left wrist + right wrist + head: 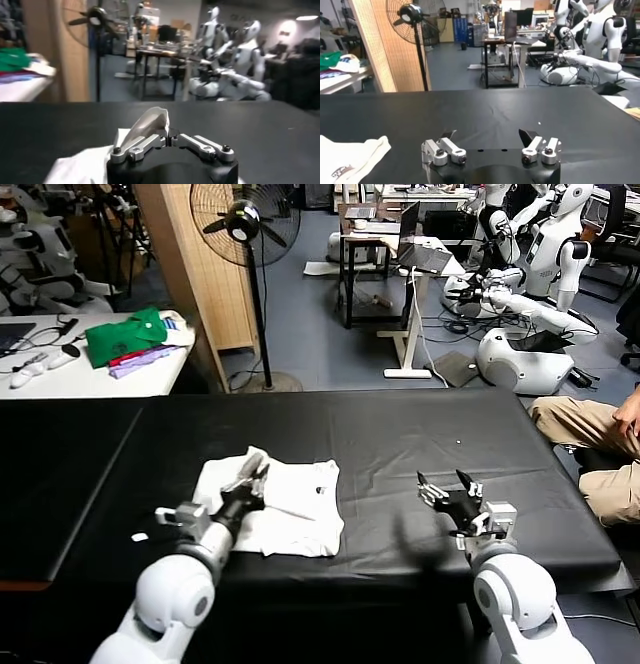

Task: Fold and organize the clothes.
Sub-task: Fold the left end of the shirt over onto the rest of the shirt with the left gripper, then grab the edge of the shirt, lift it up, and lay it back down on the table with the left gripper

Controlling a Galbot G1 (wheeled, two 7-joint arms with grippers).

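T-shirt (pixel 285 509) on table (pixel 400 434), left of right end effector (pixel 448 489).

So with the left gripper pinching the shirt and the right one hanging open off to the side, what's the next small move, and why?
Probably carry the pinched layer across. The left gripper is shut on a raised flap of the white T-shirt, which lies partly folded on the black table; laying that flap flat would finish this fold. The right gripper is open over bare table, holding nothing.

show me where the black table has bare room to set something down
Bare black table runs along the far edge beyond the T-shirt, and between the shirt and the open right gripper. The far left end is bare too. It is crowded where the left gripper, shut on shirt fabric, sits.
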